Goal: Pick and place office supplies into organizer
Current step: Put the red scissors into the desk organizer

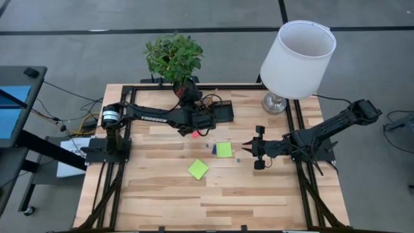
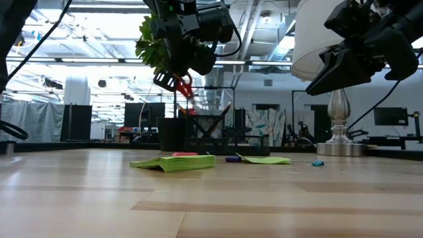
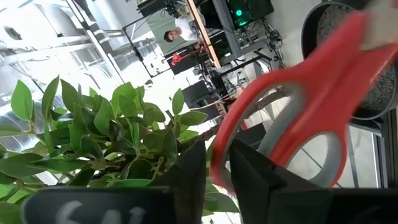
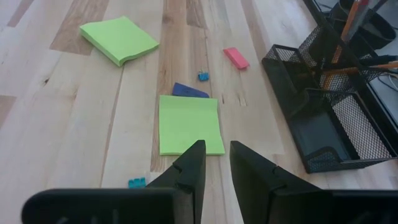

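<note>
While my left gripper (image 3: 217, 177) clamps red-handled scissors (image 3: 298, 118) above the organizer (image 4: 329, 118), the right wrist view shows my right gripper (image 4: 216, 163) narrow, empty.

a leafy green plant in a dark pot (image 1: 173, 57) stands at the far edge of the light wooden slatted table (image 1: 162, 200). a lamp with a white shade and a silvery metal base (image 1: 296, 59) stands at the far right corner. grey floor (image 1: 77, 52) surrounds the table, and a person (image 3: 180, 30) shows blurred in the room beyond.
</note>
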{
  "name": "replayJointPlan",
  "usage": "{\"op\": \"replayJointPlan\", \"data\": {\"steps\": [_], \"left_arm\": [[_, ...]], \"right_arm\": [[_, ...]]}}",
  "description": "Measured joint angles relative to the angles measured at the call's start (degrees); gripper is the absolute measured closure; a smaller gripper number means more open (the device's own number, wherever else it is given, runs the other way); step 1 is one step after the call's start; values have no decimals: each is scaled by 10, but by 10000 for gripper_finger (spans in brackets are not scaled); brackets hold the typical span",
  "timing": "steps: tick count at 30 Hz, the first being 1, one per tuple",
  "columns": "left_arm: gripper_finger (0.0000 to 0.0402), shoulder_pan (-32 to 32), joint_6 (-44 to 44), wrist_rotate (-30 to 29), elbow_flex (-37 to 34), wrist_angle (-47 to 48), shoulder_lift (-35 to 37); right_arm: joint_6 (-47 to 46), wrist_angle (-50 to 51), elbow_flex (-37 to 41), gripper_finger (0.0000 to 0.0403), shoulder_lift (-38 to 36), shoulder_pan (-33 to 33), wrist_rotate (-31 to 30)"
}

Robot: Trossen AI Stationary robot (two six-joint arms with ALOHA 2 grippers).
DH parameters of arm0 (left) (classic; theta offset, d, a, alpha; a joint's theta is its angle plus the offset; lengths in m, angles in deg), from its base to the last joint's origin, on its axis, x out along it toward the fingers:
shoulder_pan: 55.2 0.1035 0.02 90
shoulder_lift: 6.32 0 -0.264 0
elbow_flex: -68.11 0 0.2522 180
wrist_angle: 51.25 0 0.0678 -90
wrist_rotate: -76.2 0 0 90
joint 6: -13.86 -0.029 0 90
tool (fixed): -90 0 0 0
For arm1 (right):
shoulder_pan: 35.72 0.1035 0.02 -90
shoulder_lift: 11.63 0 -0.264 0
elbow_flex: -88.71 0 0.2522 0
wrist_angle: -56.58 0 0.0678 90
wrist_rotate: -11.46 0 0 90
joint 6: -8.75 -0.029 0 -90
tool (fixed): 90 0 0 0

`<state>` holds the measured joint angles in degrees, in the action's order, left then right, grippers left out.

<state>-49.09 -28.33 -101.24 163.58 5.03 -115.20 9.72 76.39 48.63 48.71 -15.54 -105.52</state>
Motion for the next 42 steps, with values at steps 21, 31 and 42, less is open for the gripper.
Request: {"op": "replayJointPlan", "data": {"steps": [21,31,42], "left_arm": [[215,-7,59,2,0,0,0],[200,-28,62,35,0,0,0],[200,-14,90,-23,0,0,0]], "right_arm": [[-1,0,0,336,0,0,1],[-1,0,0,336,0,0,1],[-6,1,0,336,0,1,2]]}}
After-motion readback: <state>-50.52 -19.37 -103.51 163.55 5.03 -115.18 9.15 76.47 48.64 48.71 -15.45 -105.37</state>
